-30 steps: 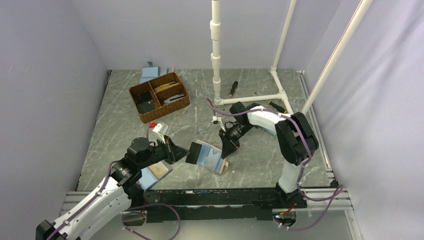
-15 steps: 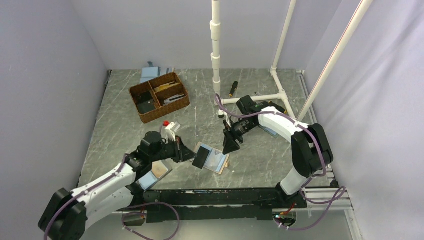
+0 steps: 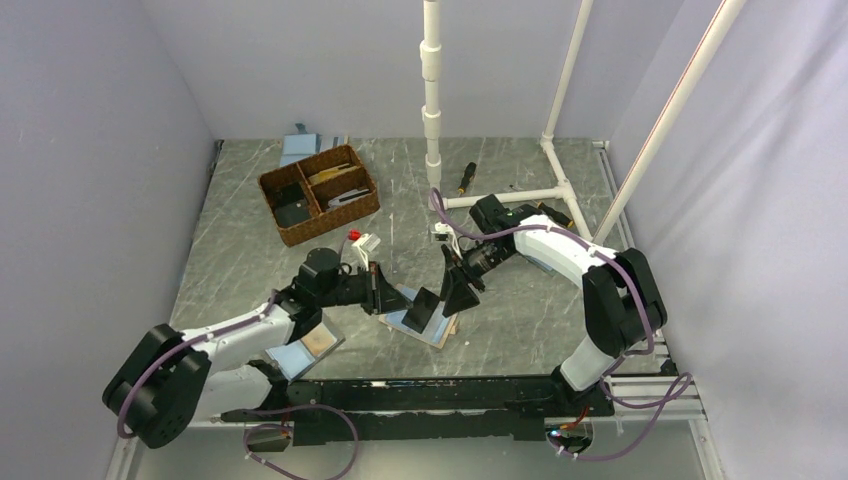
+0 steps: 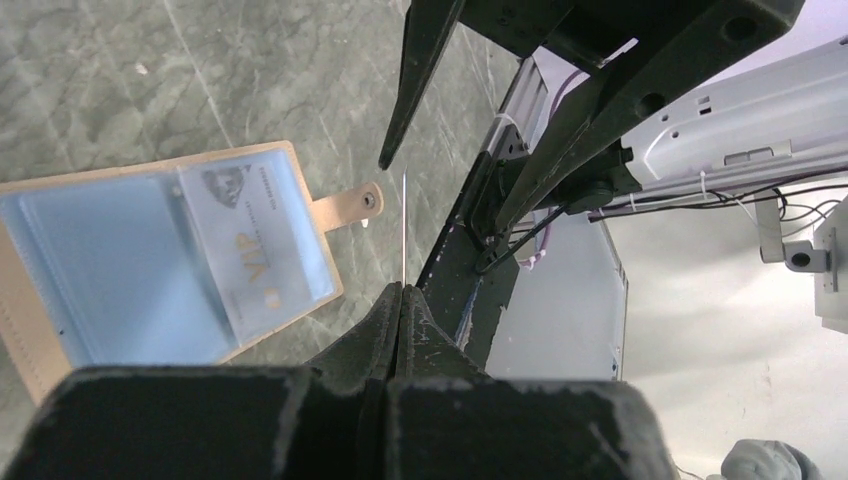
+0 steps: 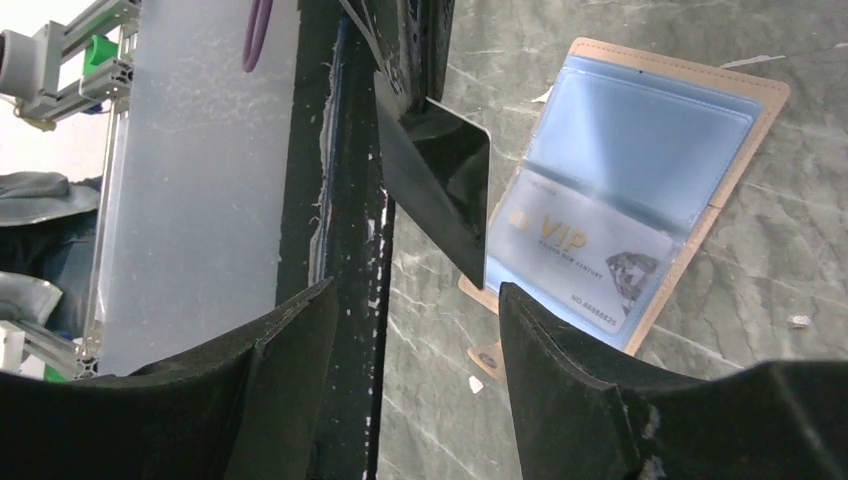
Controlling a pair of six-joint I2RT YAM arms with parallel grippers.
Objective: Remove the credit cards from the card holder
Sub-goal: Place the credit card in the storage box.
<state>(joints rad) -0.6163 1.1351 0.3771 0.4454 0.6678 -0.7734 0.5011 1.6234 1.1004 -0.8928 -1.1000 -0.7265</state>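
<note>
Left wrist view: the left hand (image 4: pixel 400 292) is clamped on a dark card (image 4: pixel 403 225), seen edge-on and lifted clear of the card holder (image 4: pixel 150 270). Opposite, the right hand (image 5: pixel 417 288) gapes wide beside that card. The card holder lies open on the bench (image 4: pixel 100 80). A VIP card (image 4: pixel 255 250) sits in its sleeve, so I judge the job partway done.

Thin card (image 4: pixel 403 225) edge-on in left gripper (image 4: pixel 400 289)
</note>
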